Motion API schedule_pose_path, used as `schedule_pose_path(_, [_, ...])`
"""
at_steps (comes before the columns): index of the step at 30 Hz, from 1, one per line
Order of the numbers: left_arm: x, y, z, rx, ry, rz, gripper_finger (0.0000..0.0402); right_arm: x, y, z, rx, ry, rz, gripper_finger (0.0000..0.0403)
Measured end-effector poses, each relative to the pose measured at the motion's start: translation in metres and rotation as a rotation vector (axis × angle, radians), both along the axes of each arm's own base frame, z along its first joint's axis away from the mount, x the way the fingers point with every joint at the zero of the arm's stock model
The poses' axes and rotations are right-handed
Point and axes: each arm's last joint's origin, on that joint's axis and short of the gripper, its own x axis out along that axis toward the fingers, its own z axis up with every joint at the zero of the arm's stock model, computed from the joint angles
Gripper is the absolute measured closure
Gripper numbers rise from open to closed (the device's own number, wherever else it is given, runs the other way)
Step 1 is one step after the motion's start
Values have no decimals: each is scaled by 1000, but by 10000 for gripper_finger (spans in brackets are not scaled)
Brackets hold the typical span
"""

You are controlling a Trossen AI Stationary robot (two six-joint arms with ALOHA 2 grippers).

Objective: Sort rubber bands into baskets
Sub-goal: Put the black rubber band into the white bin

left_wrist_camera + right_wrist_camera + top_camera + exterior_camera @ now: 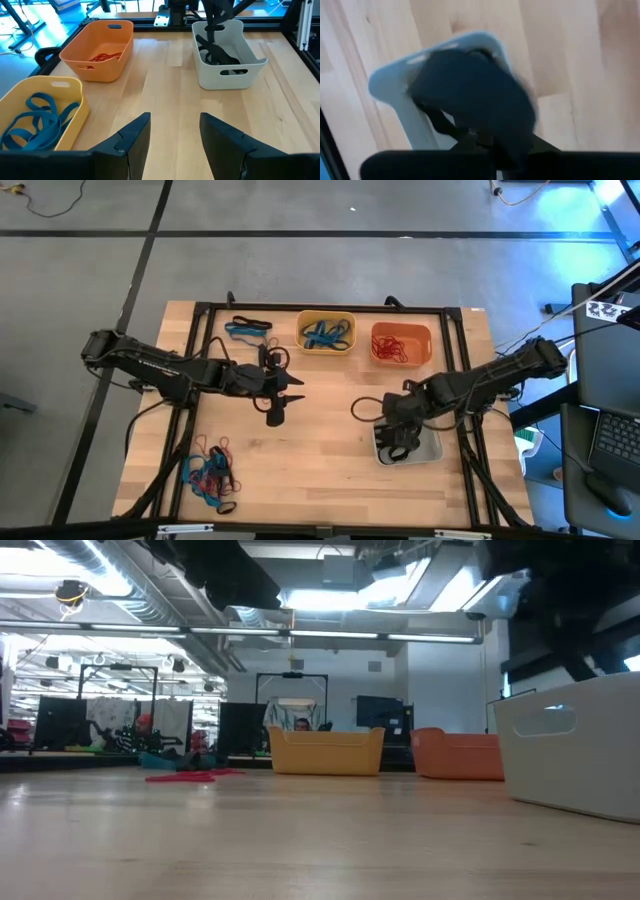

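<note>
The yellow basket [326, 331] holds blue rubber bands [35, 122]. The orange basket [401, 345] holds red bands [102, 56]. The pale grey basket [428, 448] holds black bands [220, 54]. A loose pile of blue, red and black bands [210, 475] lies near the table's near left corner. A few blue and black bands [248, 328] lie at the far left. My left gripper [281, 398] hovers open and empty over the table's middle [172, 135]. My right gripper [400, 442] is down over the grey basket and also shows in the left wrist view [214, 25].
A black metal frame [330, 309] runs along the table's far edge and down both sides. Bare wood lies between the two arms and along the near edge. A laptop [610, 442] sits off the table to the right.
</note>
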Motion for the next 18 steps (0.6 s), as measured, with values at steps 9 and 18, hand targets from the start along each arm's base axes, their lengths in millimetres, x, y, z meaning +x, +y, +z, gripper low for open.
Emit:
schedule_pose_path(9, [0,0,0,-3,-1,2,233,-1,6,-24,-20,250,-109,315])
schedule_pose_path(18, [0,0,0,-1,-1,0,233,2,4,-29,70,334,-116,195])
